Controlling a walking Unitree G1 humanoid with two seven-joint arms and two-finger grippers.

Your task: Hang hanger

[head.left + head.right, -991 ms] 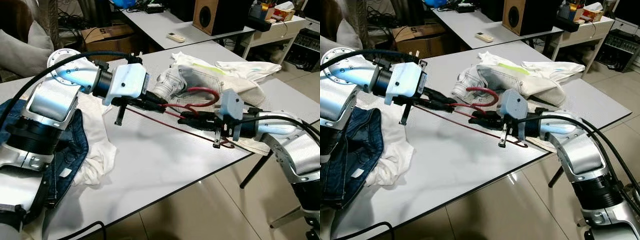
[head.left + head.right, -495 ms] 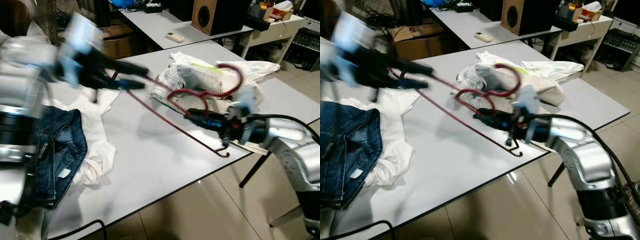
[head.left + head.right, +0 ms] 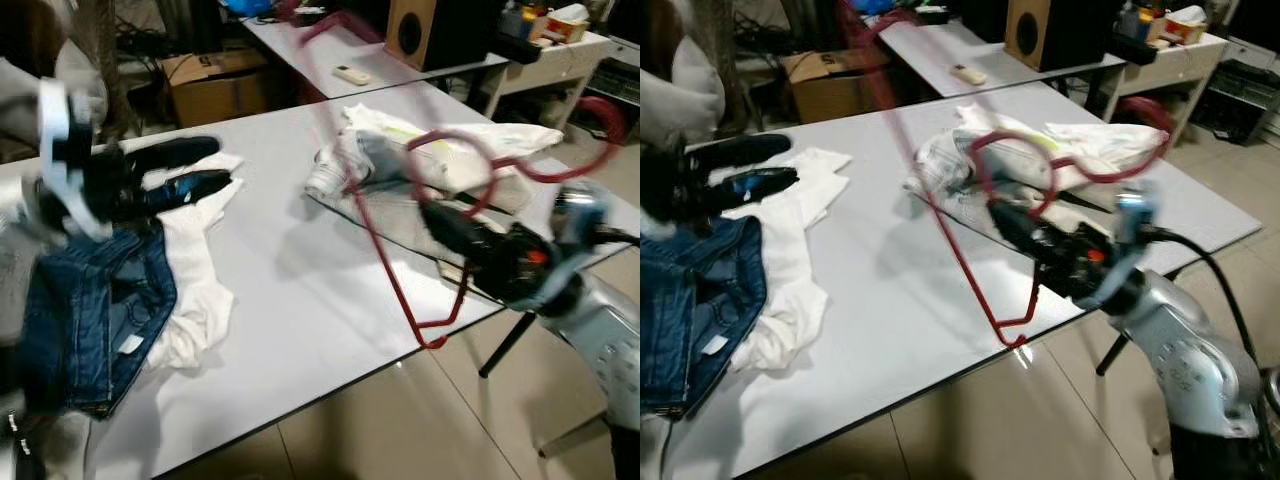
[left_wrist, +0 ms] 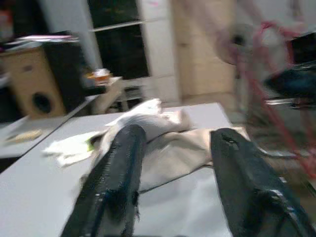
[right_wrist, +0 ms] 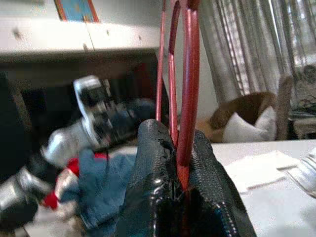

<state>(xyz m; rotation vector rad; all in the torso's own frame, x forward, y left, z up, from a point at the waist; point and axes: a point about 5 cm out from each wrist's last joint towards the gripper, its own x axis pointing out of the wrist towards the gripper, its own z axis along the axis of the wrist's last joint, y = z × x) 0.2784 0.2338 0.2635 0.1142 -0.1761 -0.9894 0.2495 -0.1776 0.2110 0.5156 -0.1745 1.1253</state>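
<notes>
The red wire hanger (image 3: 1012, 335) is off the table and steeply tilted, its long bar running up toward the far tables and its hook (image 3: 600, 130) out to the right. My right gripper (image 3: 445, 222) is shut on the hanger (image 5: 189, 74) near its neck, over the table's right part. My left gripper (image 3: 222, 163) is open and holds nothing, hovering over the white cloth (image 3: 190, 290) at the left, well apart from the hanger. In the left wrist view its fingers (image 4: 118, 173) stand wide apart. All views are motion-blurred.
A heap of pale jeans and white garments (image 3: 430, 150) lies on the white table (image 3: 290, 330) at the far right. Blue jeans (image 3: 100, 310) lie at the left edge. Behind stand another table with a remote (image 3: 350, 73), a speaker (image 3: 425, 30) and a cardboard box (image 3: 215, 80).
My left gripper has let go of the hanger and drawn back to the left. My right gripper has swung the hanger up off the table and turned it steeply.
</notes>
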